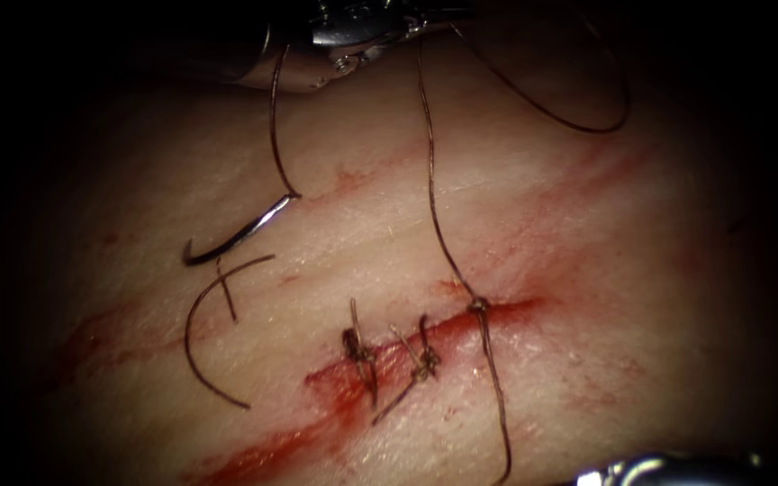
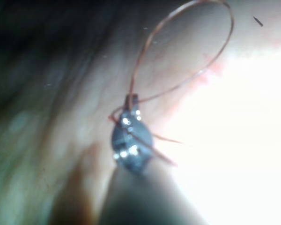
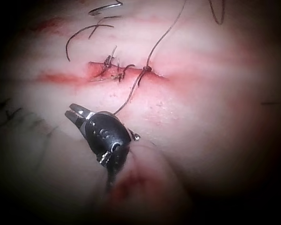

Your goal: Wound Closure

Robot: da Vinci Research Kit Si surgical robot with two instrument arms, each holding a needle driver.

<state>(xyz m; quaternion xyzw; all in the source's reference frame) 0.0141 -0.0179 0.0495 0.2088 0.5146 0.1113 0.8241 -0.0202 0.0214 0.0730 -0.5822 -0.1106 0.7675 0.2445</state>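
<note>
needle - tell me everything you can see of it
The needle is a curved, shiny metal piece hanging from its thread just over the tissue, to the left of the cut and clear of it, not in the tissue. Its pointed end lies lower left; its other end joins the dark thread, which rises to the left hand. That hand grips the thread, not the needle. A loose curved cut end of thread lies just below the needle. Nothing grips the needle.

Loose curved bit of cut thread (image 1: pixel 187 337) lying flat, short bit (image 1: pixel 227 295) crossing it, red fluid (image 1: pixel 254 463) in wet streaks nearby
</note>
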